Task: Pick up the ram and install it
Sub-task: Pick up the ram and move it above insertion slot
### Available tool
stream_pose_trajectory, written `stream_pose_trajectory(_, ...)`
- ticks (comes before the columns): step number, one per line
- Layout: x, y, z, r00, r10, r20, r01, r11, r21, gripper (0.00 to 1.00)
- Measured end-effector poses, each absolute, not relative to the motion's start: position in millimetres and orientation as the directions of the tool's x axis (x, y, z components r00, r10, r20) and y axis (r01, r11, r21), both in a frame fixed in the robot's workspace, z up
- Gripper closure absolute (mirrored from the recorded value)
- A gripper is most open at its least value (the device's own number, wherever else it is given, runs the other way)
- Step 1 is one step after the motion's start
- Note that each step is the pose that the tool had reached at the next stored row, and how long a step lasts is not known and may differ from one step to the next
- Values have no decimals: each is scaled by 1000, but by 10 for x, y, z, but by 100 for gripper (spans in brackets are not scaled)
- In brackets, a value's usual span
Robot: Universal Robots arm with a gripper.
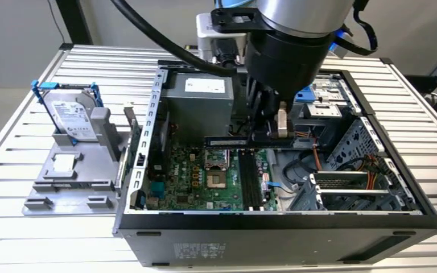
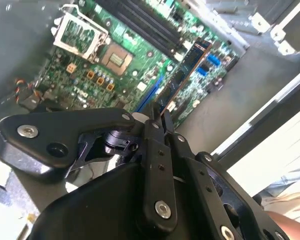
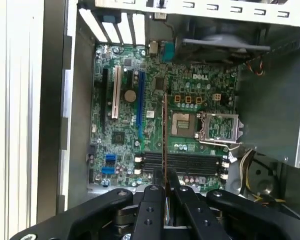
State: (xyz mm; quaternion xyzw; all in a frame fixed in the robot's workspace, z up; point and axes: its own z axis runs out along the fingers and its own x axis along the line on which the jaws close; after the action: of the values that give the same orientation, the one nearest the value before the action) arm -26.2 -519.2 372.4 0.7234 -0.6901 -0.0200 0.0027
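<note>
Ram (image 1: 241, 141) is a long, thin, flat stick, dark bluish-green with black chips. It is clamped near its middle between the closed black metal fingers (image 3: 151, 205) of the end effector (image 1: 270, 136). It hangs inside the open sheet-metal case (image 1: 279, 219), above the green motherboard (image 1: 203, 179), and is seated in nothing.

In the second wrist view the ram's flat face shows, running straight out from the fingertips with a row of chips along it. In the first wrist view it is edge-on, a thin brownish line with no chips to make out. There it crosses over the long black slots (image 3: 185, 162) lying just beyond the fingertips. Its gripped middle is hidden between the fingers, and its height over the board cannot be judged.

In the exterior view the arm's (image 1: 295, 34) glossy black and silver body covers the case's rear. Well off to the end effector's side, outside the case, a silver hard drive (image 1: 73, 116) in a blue frame stands on the ribbed metal bench (image 1: 21, 239).
</note>
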Motion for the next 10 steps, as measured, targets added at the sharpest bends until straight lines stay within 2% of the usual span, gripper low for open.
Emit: stream_pose_trajectory(10,-93,-5141,3711,31,-999,-25,-999,-31,31,100)
